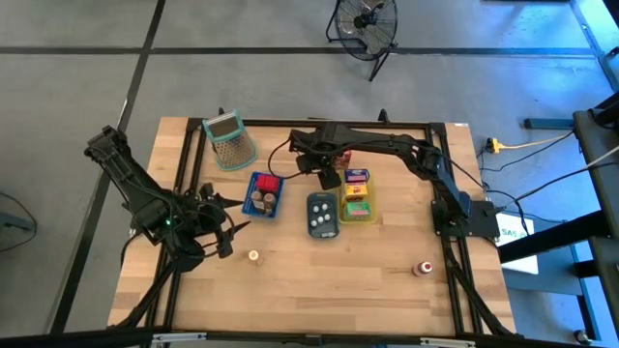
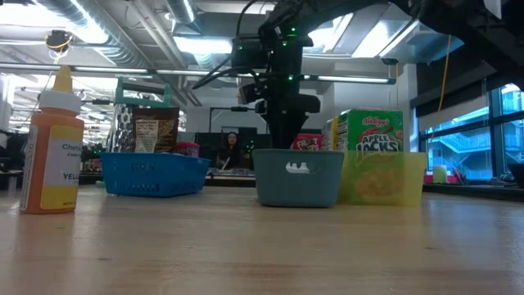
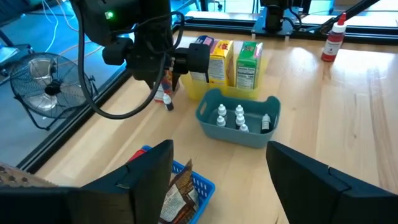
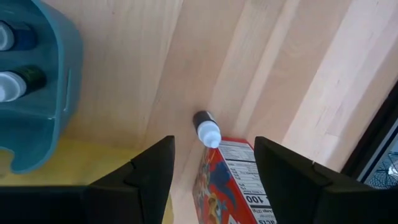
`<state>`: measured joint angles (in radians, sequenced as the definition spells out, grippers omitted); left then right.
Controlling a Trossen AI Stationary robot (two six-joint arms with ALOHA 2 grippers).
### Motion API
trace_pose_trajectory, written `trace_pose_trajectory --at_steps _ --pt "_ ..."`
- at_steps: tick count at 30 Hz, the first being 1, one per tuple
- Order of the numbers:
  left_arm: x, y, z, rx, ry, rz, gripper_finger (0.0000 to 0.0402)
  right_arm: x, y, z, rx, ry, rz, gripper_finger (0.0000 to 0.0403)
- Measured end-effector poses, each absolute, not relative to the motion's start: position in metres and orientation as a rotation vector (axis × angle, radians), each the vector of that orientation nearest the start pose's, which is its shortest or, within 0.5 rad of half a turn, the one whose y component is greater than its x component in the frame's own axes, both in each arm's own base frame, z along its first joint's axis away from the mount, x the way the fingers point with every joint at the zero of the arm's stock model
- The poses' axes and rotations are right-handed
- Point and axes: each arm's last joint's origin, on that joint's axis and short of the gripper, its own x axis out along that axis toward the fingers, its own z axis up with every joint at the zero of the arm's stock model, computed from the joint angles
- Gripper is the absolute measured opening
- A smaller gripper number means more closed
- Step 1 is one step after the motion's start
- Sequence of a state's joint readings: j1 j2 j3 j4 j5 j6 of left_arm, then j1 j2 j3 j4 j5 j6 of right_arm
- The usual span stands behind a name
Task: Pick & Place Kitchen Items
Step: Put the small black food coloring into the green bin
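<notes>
Right wrist view cuts off the red carton (image 4: 227,180) between the open, empty fingers of the right gripper (image 4: 214,163), near the desk's far edge; a small bottle (image 4: 207,129) stands beside it. Left gripper (image 3: 217,168) gapes empty.

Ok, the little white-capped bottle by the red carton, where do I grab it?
The bottle: grip across the dark body, coming straight down. It seems to stand upright on the table, white cap on top, beside the red carton.
</notes>
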<state>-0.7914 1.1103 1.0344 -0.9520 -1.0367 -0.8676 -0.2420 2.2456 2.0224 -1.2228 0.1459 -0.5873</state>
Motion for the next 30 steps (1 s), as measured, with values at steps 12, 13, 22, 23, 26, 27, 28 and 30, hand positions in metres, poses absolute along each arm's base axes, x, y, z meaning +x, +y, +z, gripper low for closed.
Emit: trace_pose_trajectory --at_steps 12,13,22,23,26,27,28,30 --pt "0.154 -0.121 0.311 -0.023 0.464 0.452 0.0253 0.438 -0.112 0.207 -0.382 1.520 0.112 0.0222" --pt "0.154 -0.121 0.311 -0.024 0.464 0.452 0.0253 0.439 -0.112 0.203 -0.381 1.527 0.115 0.0222" --pt "0.154 -0.121 0.311 -0.028 0.464 0.452 0.0253 0.444 -0.114 0.191 -0.414 1.542 0.084 0.0222" --pt "0.154 -0.121 0.311 -0.028 0.464 0.453 0.0253 0.444 -0.114 0.191 -0.413 1.547 0.084 0.0222" --pt "0.154 -0.121 0.311 -0.027 0.464 0.453 0.0253 0.442 -0.114 0.191 -0.408 1.566 0.092 0.0222" --pt "0.154 -0.121 0.311 -0.027 0.464 0.452 0.0253 0.441 -0.114 0.191 -0.405 1.573 0.092 0.0222" --pt "0.154 -0.121 0.311 -0.027 0.464 0.452 0.0253 0.441 -0.114 0.191 -0.401 1.575 0.089 0.0222" --pt "0.154 -0.121 0.311 -0.026 0.464 0.453 0.0253 0.441 -0.114 0.191 -0.398 1.574 0.087 0.0222"
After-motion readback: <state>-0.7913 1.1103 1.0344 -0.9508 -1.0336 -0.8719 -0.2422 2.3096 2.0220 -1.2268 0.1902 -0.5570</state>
